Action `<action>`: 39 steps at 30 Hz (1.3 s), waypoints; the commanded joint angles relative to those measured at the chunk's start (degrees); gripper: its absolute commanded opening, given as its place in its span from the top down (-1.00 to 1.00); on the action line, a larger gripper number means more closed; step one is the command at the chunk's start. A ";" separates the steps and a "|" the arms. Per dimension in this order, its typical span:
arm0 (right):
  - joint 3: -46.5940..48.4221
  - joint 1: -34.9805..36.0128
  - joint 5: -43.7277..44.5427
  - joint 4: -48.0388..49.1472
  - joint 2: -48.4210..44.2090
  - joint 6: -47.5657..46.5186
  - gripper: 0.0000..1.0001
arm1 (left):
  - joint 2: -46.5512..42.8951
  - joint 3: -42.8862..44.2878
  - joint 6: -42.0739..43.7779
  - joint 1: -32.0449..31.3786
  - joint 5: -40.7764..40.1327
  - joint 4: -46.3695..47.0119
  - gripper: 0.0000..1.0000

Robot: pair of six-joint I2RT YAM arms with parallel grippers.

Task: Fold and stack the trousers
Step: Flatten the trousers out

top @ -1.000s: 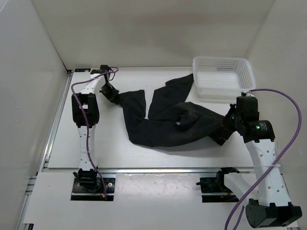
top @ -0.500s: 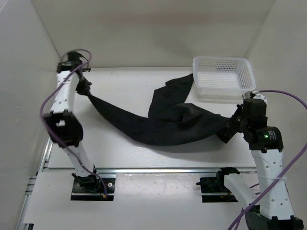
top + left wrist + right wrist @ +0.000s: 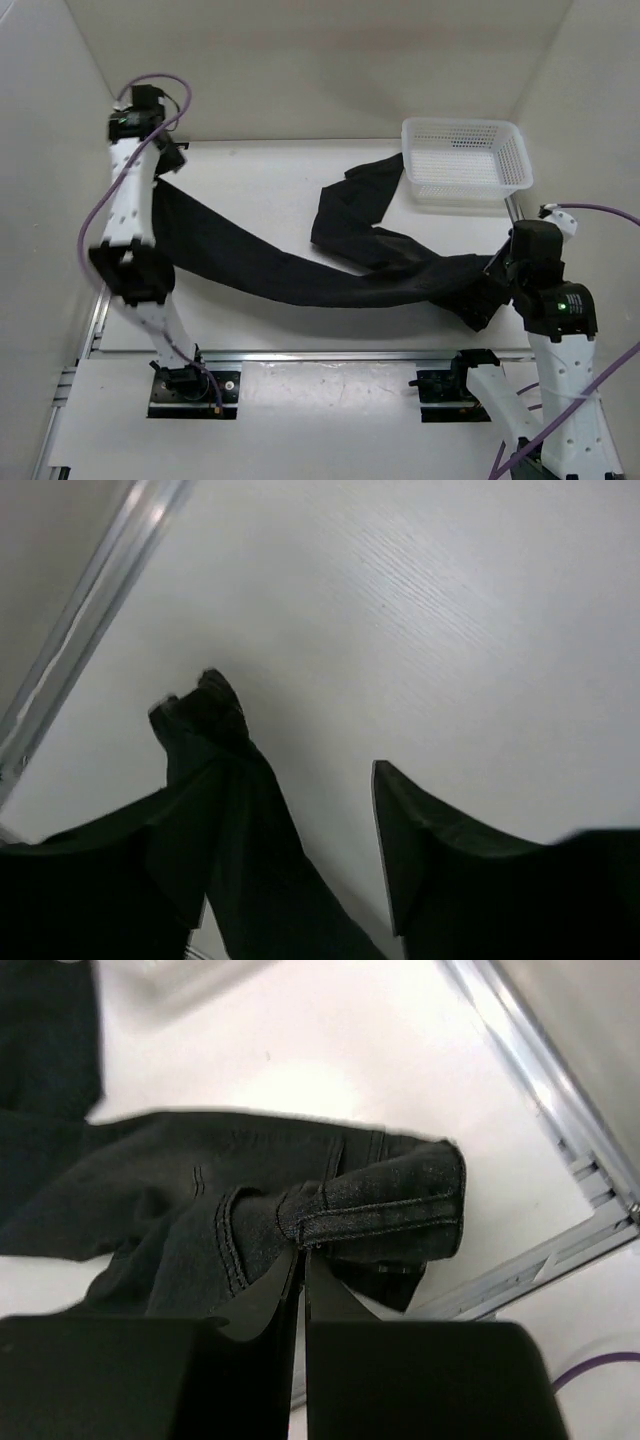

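Top view: plain black soft-fabric trousers [image 3: 300, 275] now drawn into one long band across the white table [image 3: 270, 180] (a second ago they lay bunched mid-table). Left gripper [image 3: 168, 165] has risen toward the far-left corner since the last frame, carrying one leg end off the surface. Right gripper [image 3: 492, 288] has drawn outward to the right with the waist end. Second leg unmoved, its end just beside the white plastic mesh basket [image 3: 465, 160].

Left wrist: fingers [image 3: 450, 880] stand part-way apart, dark fabric between them, lying against one finger.

Right wrist: fingers [image 3: 250, 1310] pressed together on a stitched waistband fold.
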 commanded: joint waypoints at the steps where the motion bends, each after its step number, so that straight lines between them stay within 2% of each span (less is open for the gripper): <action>1: -5.04 -0.18 -2.03 3.11 0.58 2.10 1.00 | 19.50 5.89 1.39 -0.60 6.85 -1.90 -0.47; 2: -6.28 -0.18 -2.65 3.11 0.58 2.81 1.00 | 22.27 12.10 0.26 -0.60 7.64 -4.17 -0.62; 4: -7.69 -0.18 -2.65 3.11 0.05 2.81 1.00 | 22.75 12.69 -0.63 -0.60 8.62 -6.03 -0.65; 8: -5.85 0.35 -1.96 3.64 0.66 2.29 1.00 | 11.78 0.85 -1.33 -0.52 9.23 0.11 -0.65; 11: -5.33 0.35 -1.95 3.64 2.33 2.29 1.00 | 2.02 -13.02 -1.95 1.41 10.10 3.61 -0.43; 12: -5.32 0.35 -1.95 4.16 2.95 2.29 1.00 | -0.79 -22.37 -2.56 2.64 11.50 5.29 -0.36; 13: -5.32 0.35 -1.95 4.17 2.95 2.29 1.00 | -3.60 -27.17 -3.09 3.43 12.39 6.61 -0.19; 14: -5.32 0.35 -2.64 4.95 2.95 2.29 1.00 | -8.85 -32.00 -3.62 4.31 13.88 8.10 -0.12; 15: -5.32 0.35 -3.26 5.65 3.56 2.29 1.00 | -11.16 -41.10 -4.23 5.80 17.72 11.33 -0.09; 16: -5.32 0.35 -3.88 6.44 3.57 2.29 1.00 | -14.41 -45.10 -4.85 5.81 19.15 12.59 -0.09; 18: -5.32 0.35 -6.07 6.45 4.10 2.29 1.00 | -16.10 -54.32 -6.26 6.43 22.06 15.75 -0.30; 20: -5.85 0.35 -7.83 6.98 4.62 2.29 1.00 | -15.41 -58.14 -6.87 6.95 23.73 17.69 -0.45; 23: -7.42 0.35 -11.34 6.98 4.62 2.81 0.97 | -12.34 -61.49 -6.88 6.95 27.33 20.76 -0.45; 25: -8.13 0.35 -13.54 6.98 4.10 5.00 0.87 | -11.28 -62.11 -7.40 6.25 27.34 21.91 -0.53; 27: -8.66 0.35 -14.86 5.32 2.70 7.45 0.49 | -9.09 -62.11 -7.40 6.25 28.83 22.96 -0.56; 29: -9.18 0.35 -14.09 3.91 2.08 9.31 -0.09 | -6.89 -60.09 -8.02 6.25 27.70 22.97 -0.58; 30: -8.67 0.35 -12.86 1.73 1.55 11.23 -0.41 | -4.53 -59.39 -8.02 6.25 27.69 22.97 -0.55; 31: -8.14 0.35 -11.45 0.49 1.55 12.21 -0.48 | -3.55 -58.77 -8.02 6.25 26.82 23.49 -0.50; 34: -4.98 0.35 -4.69 -3.12 -1.26 14.32 -0.42 | -1.70 -57.37 -8.02 6.25 25.59 23.50 -0.15; 35: -3.93 0.35 -3.11 -3.74 -1.96 14.33 -0.34 | -1.00 -56.84 -8.02 6.25 25.58 23.50 0.01; 36: -2.87 0.35 -1.70 -4.35 -3.27 14.85 -0.16 | -0.99 -56.83 -7.50 6.25 25.06 23.50 0.54; 37: -0.95 0.35 0.40 -4.36 -3.29 14.85 -0.06 | -0.99 -56.83 -7.49 6.25 25.05 23.50 0.76; 38: 0.03 0.35 1.21 -4.36 -4.07 14.85 0.07 | -0.99 -56.31 -7.49 6.25 25.05 23.50 0.79; 39: 0.91 0.35 2.00 -4.36 -4.08 14.85 0.41 | -0.99 -56.31 -7.49 6.25 25.05 23.50 0.79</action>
